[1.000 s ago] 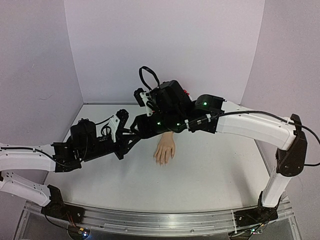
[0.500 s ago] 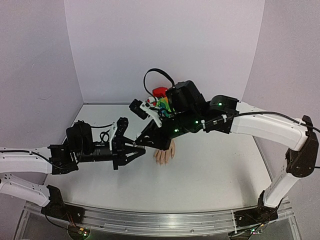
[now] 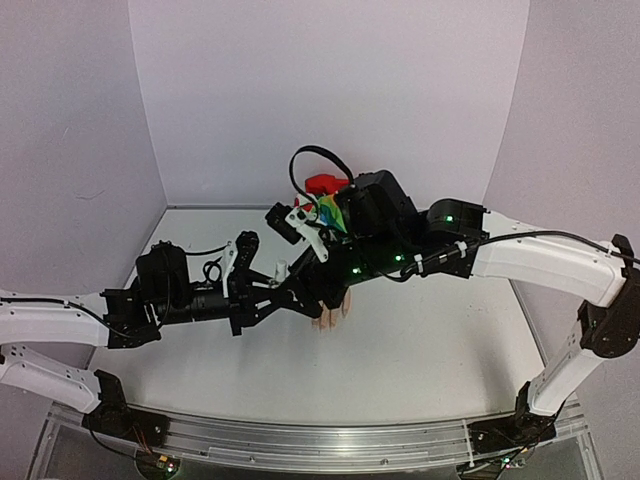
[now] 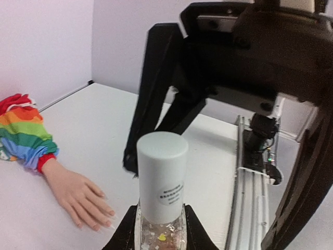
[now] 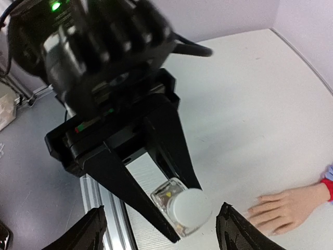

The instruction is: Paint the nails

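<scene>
Right pincer (image 5: 162, 230) neared the bottle (image 4: 162, 177), mostly hiding the fake hand (image 3: 331, 316)

Right arm (image 3: 530, 255) rose and swung rightward. Rainbow sleeve (image 3: 328, 210) with red end, hidden a second ago, came into sight behind it. Right gripper (image 5: 162, 207) closed in on left gripper (image 4: 158, 221), fingers spread either side of white-capped bottle (image 5: 182, 208). Left gripper, clamped on bottle, shifted rightward. Fake hand (image 3: 328, 320) went from fully visible to fingertips only in top view.
</scene>
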You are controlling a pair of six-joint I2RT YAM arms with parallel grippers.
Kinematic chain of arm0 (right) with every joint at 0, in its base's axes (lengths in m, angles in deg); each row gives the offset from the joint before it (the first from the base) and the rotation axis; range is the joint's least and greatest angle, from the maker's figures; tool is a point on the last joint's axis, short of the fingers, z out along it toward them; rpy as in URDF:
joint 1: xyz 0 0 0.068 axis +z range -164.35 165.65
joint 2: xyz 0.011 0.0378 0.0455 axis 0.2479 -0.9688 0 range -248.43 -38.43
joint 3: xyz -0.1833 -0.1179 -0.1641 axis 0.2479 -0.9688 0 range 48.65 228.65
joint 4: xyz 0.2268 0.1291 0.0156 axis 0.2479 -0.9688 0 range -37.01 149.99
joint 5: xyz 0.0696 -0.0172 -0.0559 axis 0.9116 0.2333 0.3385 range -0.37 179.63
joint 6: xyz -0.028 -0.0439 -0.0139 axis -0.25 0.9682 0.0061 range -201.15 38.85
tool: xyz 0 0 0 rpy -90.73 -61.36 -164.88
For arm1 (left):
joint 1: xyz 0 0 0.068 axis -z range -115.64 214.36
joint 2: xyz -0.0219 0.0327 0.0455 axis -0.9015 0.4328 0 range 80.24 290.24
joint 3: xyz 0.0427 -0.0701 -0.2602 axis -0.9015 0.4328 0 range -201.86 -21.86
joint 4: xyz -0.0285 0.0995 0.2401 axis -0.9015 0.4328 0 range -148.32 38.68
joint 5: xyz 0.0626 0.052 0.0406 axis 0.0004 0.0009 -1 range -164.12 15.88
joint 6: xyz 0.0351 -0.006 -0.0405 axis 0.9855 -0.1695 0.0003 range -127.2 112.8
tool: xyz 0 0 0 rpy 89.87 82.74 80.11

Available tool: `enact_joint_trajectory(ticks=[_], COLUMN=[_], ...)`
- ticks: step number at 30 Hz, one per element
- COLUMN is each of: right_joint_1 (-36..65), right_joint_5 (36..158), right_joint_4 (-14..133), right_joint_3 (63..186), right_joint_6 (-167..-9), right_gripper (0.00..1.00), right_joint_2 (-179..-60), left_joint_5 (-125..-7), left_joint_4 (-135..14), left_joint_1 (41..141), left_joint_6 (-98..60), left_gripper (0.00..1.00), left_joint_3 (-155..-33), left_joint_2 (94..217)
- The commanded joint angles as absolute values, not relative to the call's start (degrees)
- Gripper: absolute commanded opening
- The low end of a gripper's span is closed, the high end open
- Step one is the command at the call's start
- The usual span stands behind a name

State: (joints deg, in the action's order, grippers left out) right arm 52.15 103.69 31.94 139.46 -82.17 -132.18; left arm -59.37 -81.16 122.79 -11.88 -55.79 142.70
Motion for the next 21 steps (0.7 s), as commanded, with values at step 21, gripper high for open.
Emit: enact_joint_trajectory(ticks=[21], right_joint_1=[51.66], right_joint_5=[90.11], right_joint_4=[24.65], right_joint_3=[157.84], right_joint_6=[-99.95], right_gripper=[0.43], right_joint_2=[-143.89], left_joint_5=[-76.33], left_joint_4=[-84.51], left_joint_1=[123.51], left_joint_6=[-7.47], left_gripper=[0.0], left_joint_3=[-55.7], left_joint_2=[142.47])
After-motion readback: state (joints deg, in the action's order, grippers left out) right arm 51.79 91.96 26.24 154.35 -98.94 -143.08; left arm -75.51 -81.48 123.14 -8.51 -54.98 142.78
